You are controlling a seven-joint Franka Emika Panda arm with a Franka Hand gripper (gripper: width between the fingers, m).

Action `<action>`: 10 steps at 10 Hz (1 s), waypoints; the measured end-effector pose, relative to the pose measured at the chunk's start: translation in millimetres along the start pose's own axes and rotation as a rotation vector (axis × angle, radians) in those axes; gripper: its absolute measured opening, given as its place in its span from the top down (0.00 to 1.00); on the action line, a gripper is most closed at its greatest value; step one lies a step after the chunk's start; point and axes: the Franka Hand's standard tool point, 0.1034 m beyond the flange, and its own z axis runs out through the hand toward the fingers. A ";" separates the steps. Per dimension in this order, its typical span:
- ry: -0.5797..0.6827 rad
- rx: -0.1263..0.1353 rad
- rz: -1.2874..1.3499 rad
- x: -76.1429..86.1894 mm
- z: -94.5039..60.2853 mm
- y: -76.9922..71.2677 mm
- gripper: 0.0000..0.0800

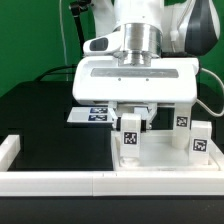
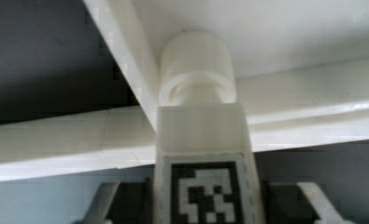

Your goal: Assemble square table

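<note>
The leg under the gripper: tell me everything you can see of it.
The leg is a small white piece, plastic by its look, with a black-and-white tag on the face toward the camera. It stands upright on the square table top, between the fingers of the gripper, which seems shut on it. The wrist view shows its tagged flat face and a rounded end beyond it, close against a white corner of the top. Whether that end is seated in a socket cannot be told.

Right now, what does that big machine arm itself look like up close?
The arm is glossy white with rounded, cylinder-like sections and darker grey joints. It ends in a wide, flat white block, the gripper, from which two short fingers hang. A white cable is clearly visible on it.
</note>
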 end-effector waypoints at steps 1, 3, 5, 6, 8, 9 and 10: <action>-0.013 0.002 -0.003 -6.2 2.2 -3.6 0.64; -0.043 0.007 0.001 -12.1 3.8 -5.0 0.64; -0.057 0.011 0.001 -14.9 4.9 -5.7 0.52; -0.057 0.011 0.001 -15.0 4.9 -5.7 0.35; -0.058 0.010 0.000 -15.2 5.1 -5.6 0.23; -0.058 0.010 0.000 -15.2 5.1 -5.6 0.20; -0.058 0.010 0.000 -15.3 5.1 -5.6 0.19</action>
